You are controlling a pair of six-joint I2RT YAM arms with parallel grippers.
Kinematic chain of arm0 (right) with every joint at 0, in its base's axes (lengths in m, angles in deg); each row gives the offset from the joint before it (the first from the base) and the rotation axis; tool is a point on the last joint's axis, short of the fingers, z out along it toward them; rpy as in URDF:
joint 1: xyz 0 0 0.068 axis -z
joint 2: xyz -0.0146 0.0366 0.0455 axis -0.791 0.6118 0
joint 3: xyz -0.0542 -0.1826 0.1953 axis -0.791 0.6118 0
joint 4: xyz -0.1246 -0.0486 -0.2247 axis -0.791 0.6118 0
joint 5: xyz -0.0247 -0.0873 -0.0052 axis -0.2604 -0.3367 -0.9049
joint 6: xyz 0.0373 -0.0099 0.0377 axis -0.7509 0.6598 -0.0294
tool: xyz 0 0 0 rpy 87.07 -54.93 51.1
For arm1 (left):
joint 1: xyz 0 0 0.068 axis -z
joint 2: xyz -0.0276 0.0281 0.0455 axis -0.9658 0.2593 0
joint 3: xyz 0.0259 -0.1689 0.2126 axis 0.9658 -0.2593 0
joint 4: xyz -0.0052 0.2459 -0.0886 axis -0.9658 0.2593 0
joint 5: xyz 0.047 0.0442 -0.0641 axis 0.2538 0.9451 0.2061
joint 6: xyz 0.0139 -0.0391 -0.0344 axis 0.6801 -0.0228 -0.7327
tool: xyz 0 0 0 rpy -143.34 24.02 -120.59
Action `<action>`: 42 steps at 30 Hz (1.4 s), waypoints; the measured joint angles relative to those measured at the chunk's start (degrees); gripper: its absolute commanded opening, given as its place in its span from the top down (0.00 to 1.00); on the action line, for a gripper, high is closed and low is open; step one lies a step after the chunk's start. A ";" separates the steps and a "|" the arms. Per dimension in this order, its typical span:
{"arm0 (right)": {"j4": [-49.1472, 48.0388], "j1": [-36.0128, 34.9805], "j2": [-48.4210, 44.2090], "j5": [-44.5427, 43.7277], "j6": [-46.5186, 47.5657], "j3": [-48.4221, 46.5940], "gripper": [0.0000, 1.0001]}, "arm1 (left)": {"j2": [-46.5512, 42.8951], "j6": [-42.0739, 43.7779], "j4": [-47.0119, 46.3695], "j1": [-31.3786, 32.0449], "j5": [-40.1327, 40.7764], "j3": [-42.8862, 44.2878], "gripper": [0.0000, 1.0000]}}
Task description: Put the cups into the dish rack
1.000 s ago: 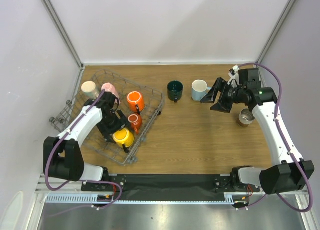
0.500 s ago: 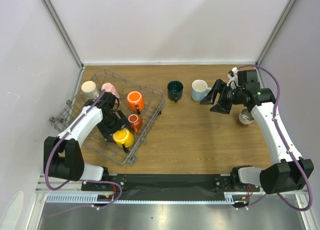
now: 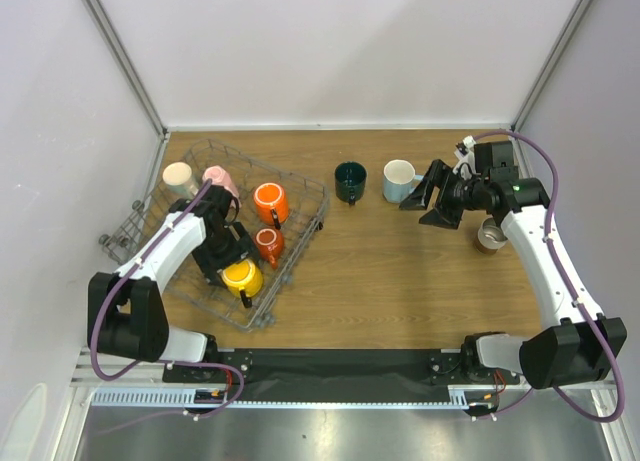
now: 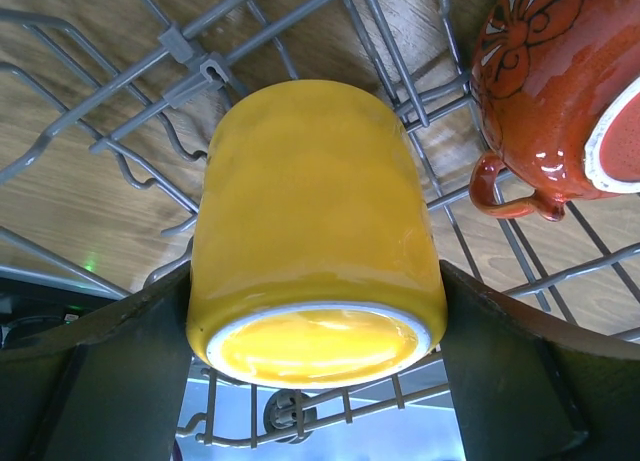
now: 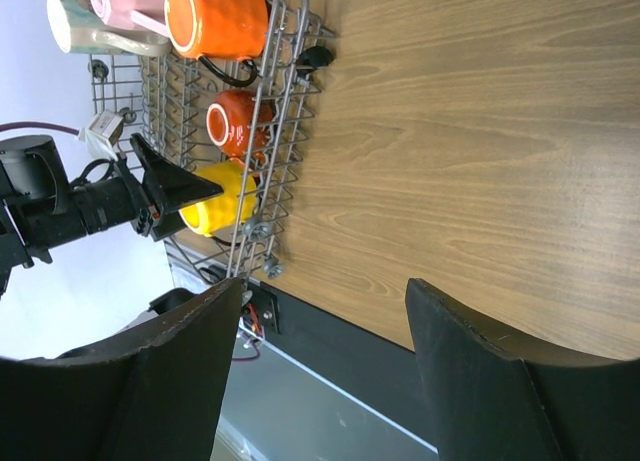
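Observation:
The dish rack (image 3: 300,196) lies at the left of the table, a grey wire basket. In it are a cream cup (image 3: 180,177), a pink cup (image 3: 220,178), an orange cup (image 3: 270,203), a small red cup (image 3: 268,243) and a yellow cup (image 3: 244,277). My left gripper (image 3: 235,266) is down in the rack, its jaws wide on both sides of the yellow cup (image 4: 315,221). A dark green cup (image 3: 350,181) and a light blue cup (image 3: 399,180) stand on the wood. My right gripper (image 3: 415,211) hangs open just right of the light blue cup, nothing between its fingers.
A grey-brown cup (image 3: 490,235) stands under my right forearm near the right wall. A small wire holder (image 3: 125,231) hangs off the rack's left end. The rack's near corner (image 5: 262,243) sits close to the table's front edge.
The yellow cup and my left gripper have shifted slightly toward the rack's near left. The right arm has barely moved.

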State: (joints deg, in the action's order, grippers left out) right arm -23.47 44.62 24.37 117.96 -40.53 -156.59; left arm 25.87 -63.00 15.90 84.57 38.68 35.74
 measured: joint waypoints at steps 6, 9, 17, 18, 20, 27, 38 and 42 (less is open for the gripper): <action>-0.33 0.00 0.04 0.04 -0.24 0.00 0.27 | 0.09 0.48 -0.02 0.02 -0.22 0.00 0.00; -0.44 0.00 0.24 0.07 -0.39 0.00 0.27 | 0.13 0.52 0.33 0.04 -0.31 0.24 0.00; -0.83 -0.46 1.11 0.42 -0.46 0.00 0.27 | -0.83 0.66 3.06 0.04 0.74 2.97 0.00; -0.94 -0.48 1.25 0.44 -0.46 0.00 0.27 | -1.05 0.63 3.45 0.04 0.76 3.19 0.00; -1.16 -0.48 1.57 0.39 -0.59 0.00 0.27 | -1.64 0.61 4.44 0.09 0.96 3.65 0.00; -0.42 0.15 4.42 -9.44 -2.36 -3.74 0.30 | -7.78 0.48 7.80 0.09 1.46 5.11 0.00; 1.81 24.61 7.65 -32.54 -5.07 -6.47 0.48 | -17.22 4.92 7.98 2.91 3.19 18.45 0.00; 1.92 31.32 9.22 -34.18 -3.30 -4.42 0.44 | -16.39 7.02 4.81 6.58 -1.68 18.67 0.00</action>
State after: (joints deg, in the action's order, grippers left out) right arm -21.55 75.94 33.59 83.78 -43.83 -161.01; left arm 9.48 -55.99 20.71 91.15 37.00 54.41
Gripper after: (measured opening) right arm 0.552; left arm 0.996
